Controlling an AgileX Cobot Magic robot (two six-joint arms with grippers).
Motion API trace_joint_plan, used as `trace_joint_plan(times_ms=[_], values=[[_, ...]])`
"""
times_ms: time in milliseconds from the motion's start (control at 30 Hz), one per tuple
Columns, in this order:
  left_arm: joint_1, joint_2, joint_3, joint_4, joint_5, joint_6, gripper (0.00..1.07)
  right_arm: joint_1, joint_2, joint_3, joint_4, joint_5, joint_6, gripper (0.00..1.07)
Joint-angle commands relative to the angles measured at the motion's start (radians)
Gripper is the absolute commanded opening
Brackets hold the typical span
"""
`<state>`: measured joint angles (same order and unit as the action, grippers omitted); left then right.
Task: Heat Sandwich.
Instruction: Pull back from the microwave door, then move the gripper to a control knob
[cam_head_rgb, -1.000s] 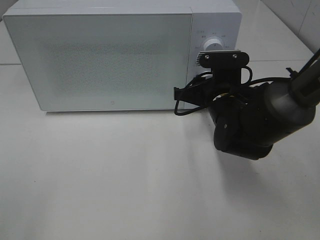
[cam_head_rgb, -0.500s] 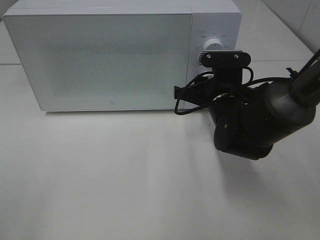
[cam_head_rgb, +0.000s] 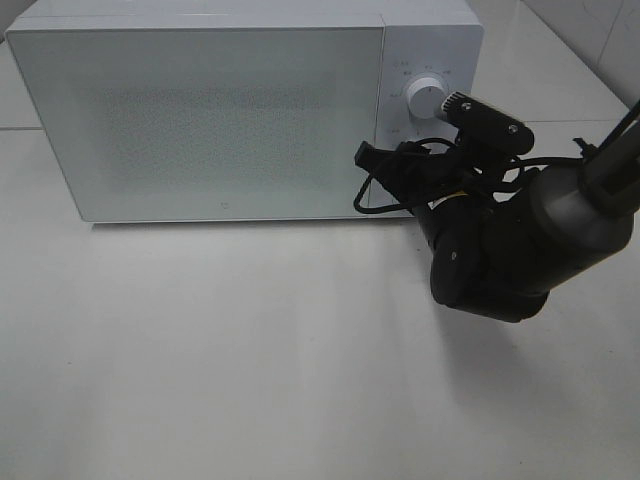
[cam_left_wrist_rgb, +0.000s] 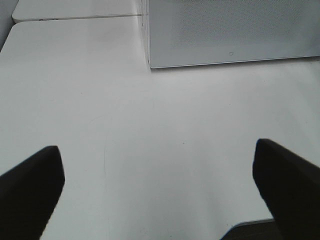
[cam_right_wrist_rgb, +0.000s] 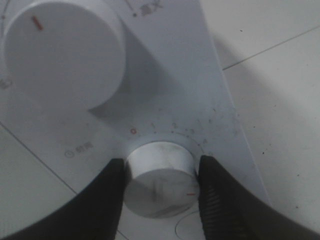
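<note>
The right gripper (cam_right_wrist_rgb: 161, 187) clamps the lower knob (cam_right_wrist_rgb: 159, 165) on the microwave (cam_head_rgb: 200, 120); the left gripper (cam_left_wrist_rgb: 160, 195) gapes wide; its grip could slip on the smooth knob, missetting the time.

A white microwave (cam_head_rgb: 200, 120) stands at the 12 o'clock side of the pale desk (cam_head_rgb: 250, 380), with its frosted door (cam_head_rgb: 210, 110) shut. The control panel (cam_head_rgb: 432, 45) lies at 3 o'clock of the door and carries a round white upper knob (cam_head_rgb: 427, 99) with a red mark. The white lower knob (cam_right_wrist_rgb: 161, 179) has a small orange tick, and printed numerals curve around it.
</note>
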<state>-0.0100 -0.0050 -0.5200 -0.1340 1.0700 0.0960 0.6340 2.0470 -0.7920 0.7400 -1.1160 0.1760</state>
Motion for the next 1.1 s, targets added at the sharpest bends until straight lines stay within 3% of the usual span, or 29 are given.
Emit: trace_joint_plan(times_ms=[33, 800, 1100], values=[[0.005, -0.023, 0.001, -0.008, 0.003, 0.000, 0.98, -0.006, -0.012, -0.004, -0.039, -0.044, 0.216, 0.07], [0.005, -0.023, 0.001, -0.008, 0.003, 0.000, 0.98, -0.006, -0.012, -0.004, -0.083, -0.048, 1.162, 0.09], [0.005, -0.023, 0.001, -0.008, 0.003, 0.000, 0.98, -0.006, -0.012, -0.004, -0.090, -0.048, 1.206, 0.10]])
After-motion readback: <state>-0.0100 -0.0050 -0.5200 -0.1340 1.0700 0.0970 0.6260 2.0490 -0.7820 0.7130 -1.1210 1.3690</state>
